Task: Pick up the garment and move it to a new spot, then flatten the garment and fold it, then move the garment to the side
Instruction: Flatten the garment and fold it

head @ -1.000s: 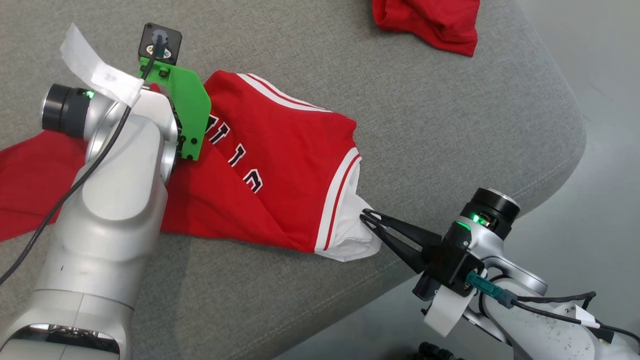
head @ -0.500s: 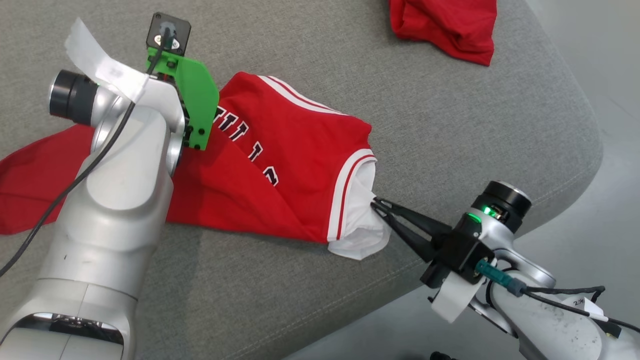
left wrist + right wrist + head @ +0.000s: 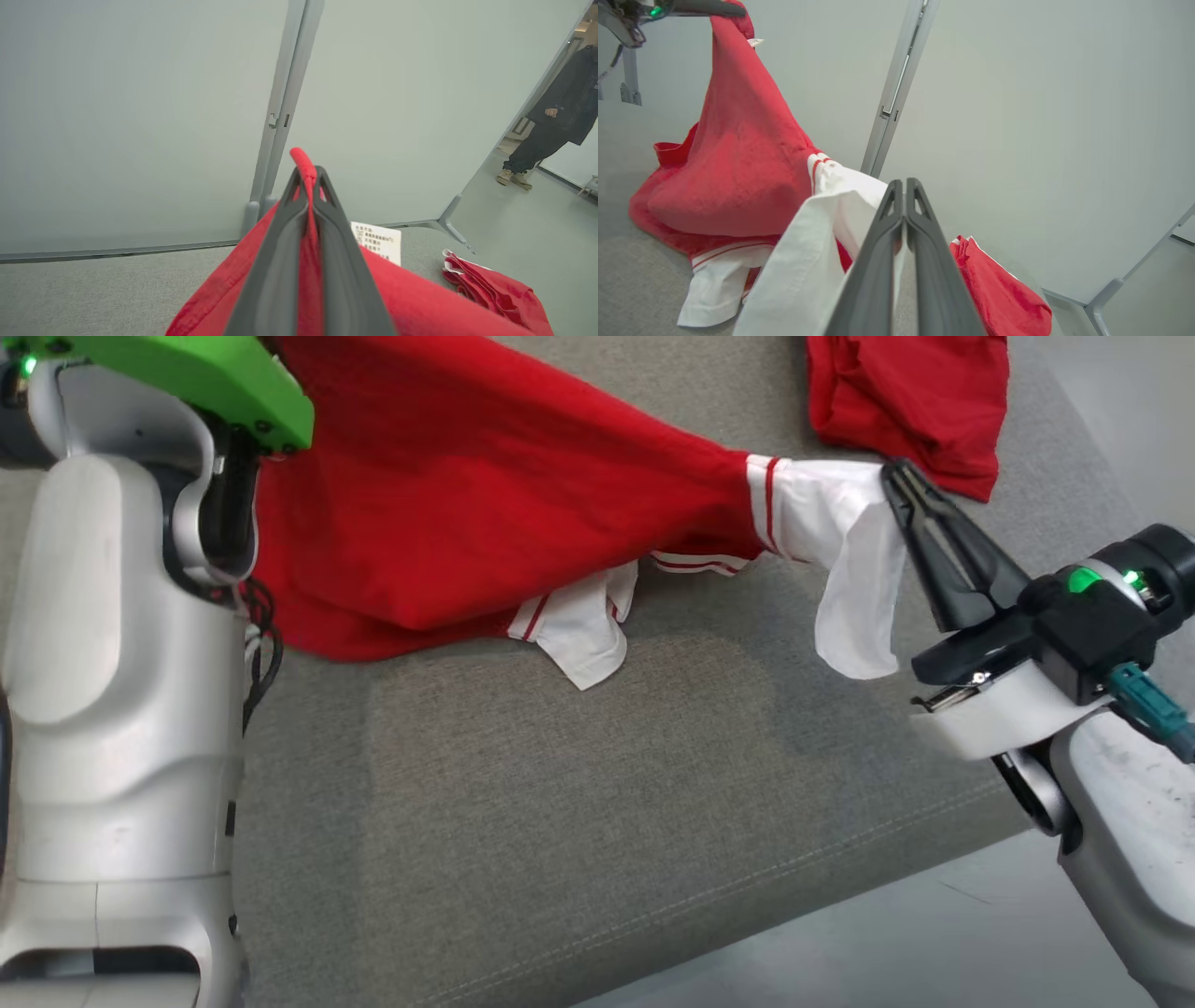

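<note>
Garment point(image 3: 485, 504): red body, white sleeves with red stripe bands. Upholstered surface point(image 3: 560, 803): grey weave. Second cloth point(image 3: 906, 401): red. Wrist bracket point(image 3: 205, 378): green. Fingers point(image 3: 943, 551): black.

A grey upholstered cushion point(image 3: 560, 803) sits before pale partition panels point(image 3: 140, 116) joined by a grey post point(image 3: 280, 116), over smooth floor point(image 3: 887, 952).

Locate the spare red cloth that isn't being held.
The spare red cloth lies bunched at the head view's top right, on the grey cushion, just beyond the right gripper and the white sleeve.
</note>
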You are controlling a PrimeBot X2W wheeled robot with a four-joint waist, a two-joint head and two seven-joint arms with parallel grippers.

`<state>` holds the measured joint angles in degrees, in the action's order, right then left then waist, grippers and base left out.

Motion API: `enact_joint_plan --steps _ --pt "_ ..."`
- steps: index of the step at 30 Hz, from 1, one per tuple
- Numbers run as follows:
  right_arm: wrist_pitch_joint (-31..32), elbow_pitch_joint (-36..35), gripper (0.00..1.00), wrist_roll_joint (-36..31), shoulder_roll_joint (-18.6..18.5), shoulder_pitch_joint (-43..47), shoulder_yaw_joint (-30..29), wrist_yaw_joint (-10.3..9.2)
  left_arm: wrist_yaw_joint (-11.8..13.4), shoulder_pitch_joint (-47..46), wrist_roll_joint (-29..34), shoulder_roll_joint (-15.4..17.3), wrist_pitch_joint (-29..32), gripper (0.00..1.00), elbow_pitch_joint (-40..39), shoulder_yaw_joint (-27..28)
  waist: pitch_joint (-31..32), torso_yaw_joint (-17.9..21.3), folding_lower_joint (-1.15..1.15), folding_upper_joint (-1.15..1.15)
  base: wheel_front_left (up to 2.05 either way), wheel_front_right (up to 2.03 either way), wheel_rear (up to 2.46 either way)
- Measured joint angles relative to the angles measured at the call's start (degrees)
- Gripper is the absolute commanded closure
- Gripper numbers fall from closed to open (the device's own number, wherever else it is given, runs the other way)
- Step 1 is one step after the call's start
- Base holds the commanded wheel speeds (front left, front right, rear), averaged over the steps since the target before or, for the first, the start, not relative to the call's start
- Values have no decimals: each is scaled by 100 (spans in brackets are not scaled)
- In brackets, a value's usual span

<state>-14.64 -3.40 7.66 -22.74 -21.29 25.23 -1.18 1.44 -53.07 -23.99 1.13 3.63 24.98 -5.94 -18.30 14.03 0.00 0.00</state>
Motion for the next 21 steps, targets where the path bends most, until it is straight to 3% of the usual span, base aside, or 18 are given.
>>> enact_joint_plan --steps 4,8,14,18,21 --pt "-1 -172 100 201 -36 10 -102 20 -67 569 -157 1 -322 100 -234 167 94 -161 0 0 0 0 0" --pt "-1 -556 100 502 -125 347 -85 267 -226 1722 -694 5 -493 100 -588 187 286 -398 0 0 0 0 0" --pt "-2 -946 100 673 -301 929 -187 312 -244 2703 -1259 21 -676 100 -1413 226 521 -574 0 0 0 0 0" --pt "-1 -791 100 884 -336 1335 90 564 -244 3167 -1257 25 -538 100 -1605 -8 584 -665 0 0 0 0 0" --pt "-2 -522 100 904 -354 1113 364 779 -279 3235 -1233 43 -358 100 -1578 -215 563 -683 0 0 0 0 0"
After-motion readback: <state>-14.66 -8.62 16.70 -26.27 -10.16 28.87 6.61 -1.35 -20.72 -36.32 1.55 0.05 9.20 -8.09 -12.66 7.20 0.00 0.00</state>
